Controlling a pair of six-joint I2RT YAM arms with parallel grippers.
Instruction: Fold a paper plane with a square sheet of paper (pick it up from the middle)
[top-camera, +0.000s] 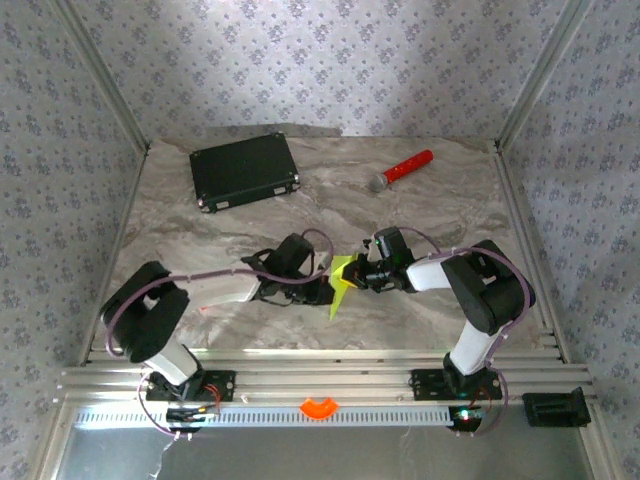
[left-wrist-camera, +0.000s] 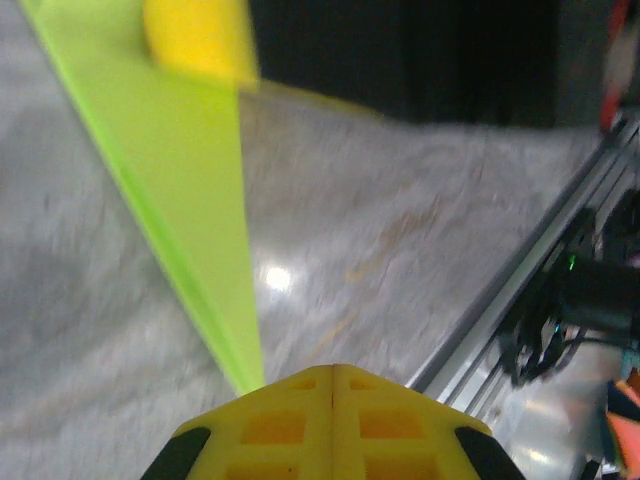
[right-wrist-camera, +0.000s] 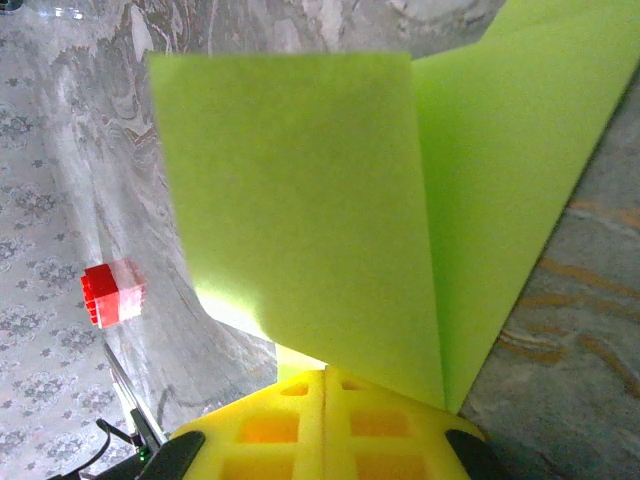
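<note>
Lime square sheet of paper (right-wrist-camera: 300, 200), partly folded, rises straight ahead of the right gripper (right-wrist-camera: 325, 378), which pinches it. The left gripper (left-wrist-camera: 332, 372) is closed too, the sheet's narrow end just beside its tips, probably bracing a crease.

paper plane (top-camera: 341, 276) centre front; case (top-camera: 245, 171) back-left; microphone (top-camera: 402, 169) back-right

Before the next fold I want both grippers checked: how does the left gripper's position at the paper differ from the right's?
The left gripper is shut beside the paper's narrow tapering tip, not holding it; the right gripper pinches the paper where broad folded flaps fan out. From above, the left gripper reaches in from the paper's left, the right gripper from its right. Only the right is shut on it.
</note>
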